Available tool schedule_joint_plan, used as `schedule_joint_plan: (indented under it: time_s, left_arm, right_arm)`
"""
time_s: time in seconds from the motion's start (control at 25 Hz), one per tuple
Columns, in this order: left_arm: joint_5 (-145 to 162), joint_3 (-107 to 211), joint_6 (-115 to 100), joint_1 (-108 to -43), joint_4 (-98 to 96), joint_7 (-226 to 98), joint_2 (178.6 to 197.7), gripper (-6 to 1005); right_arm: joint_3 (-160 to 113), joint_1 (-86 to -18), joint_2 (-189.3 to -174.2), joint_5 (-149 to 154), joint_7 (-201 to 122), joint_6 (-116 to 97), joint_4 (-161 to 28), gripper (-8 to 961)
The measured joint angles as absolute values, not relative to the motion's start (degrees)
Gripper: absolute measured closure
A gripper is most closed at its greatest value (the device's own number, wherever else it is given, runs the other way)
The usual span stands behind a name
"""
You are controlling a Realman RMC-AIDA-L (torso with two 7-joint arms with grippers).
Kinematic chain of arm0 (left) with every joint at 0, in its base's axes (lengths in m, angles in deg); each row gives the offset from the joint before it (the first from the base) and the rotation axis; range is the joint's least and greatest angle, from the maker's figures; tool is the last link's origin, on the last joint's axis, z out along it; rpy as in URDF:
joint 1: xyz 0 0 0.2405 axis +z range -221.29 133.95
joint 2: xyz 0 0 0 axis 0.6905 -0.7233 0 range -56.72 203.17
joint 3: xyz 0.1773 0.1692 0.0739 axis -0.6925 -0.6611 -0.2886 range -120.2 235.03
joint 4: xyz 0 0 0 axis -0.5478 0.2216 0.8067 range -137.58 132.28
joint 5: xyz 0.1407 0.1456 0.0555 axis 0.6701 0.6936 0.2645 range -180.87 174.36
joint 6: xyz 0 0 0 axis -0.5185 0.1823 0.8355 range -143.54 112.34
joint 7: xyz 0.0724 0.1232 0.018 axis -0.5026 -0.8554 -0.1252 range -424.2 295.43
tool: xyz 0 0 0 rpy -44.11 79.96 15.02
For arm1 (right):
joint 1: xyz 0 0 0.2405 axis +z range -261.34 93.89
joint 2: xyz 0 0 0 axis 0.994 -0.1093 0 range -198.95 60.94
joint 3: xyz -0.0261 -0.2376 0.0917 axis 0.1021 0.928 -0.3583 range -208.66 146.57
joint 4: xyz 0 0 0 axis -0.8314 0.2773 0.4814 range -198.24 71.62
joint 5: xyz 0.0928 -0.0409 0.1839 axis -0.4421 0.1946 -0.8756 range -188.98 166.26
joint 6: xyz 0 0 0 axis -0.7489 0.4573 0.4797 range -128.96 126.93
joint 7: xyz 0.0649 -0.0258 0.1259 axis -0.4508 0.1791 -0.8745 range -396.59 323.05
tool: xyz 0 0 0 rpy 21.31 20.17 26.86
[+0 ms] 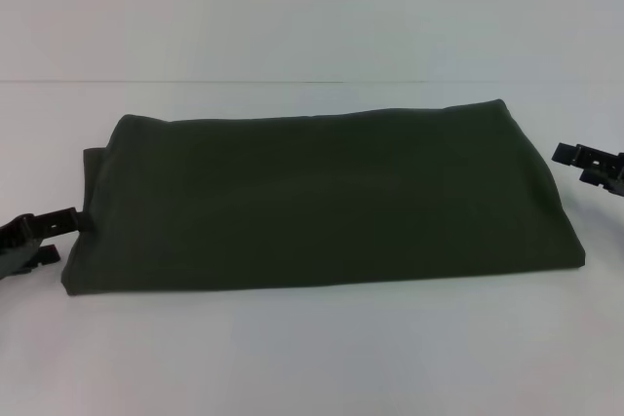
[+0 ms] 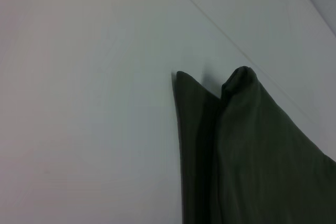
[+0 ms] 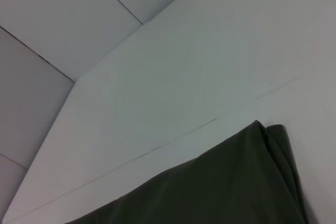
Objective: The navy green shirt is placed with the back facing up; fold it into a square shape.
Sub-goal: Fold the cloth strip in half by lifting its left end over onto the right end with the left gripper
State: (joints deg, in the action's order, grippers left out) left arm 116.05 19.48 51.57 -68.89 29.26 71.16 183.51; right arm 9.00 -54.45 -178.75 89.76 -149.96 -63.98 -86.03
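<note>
White worktop (image 1: 312, 358), plain and pale. Navy green shirt (image 1: 322, 202) folded into a wide band across the middle, plain side up, layered edges showing at both ends. Left hand (image 1: 49, 226) low at the shirt's left end, tips touching the cloth edge; fingers apart. Right hand (image 1: 590, 165) just off the right end, clear of fabric; fingers likewise apart.

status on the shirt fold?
Left gripper at shirt's left edge, right gripper just off its right end. Shirt folded into a wide band, not square. Nothing in the way.
</note>
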Motion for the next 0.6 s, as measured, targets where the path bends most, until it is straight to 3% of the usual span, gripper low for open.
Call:
schedule_joint_plan:
  time_s: [0.6]
  left_arm:
    - [121.4, 19.8, 55.3, -70.2, 29.6, 73.7, 182.81, 115]
  right_arm:
    - [9.3, -53.9, -178.68, 89.8, -150.0, -62.4, -86.2, 113]
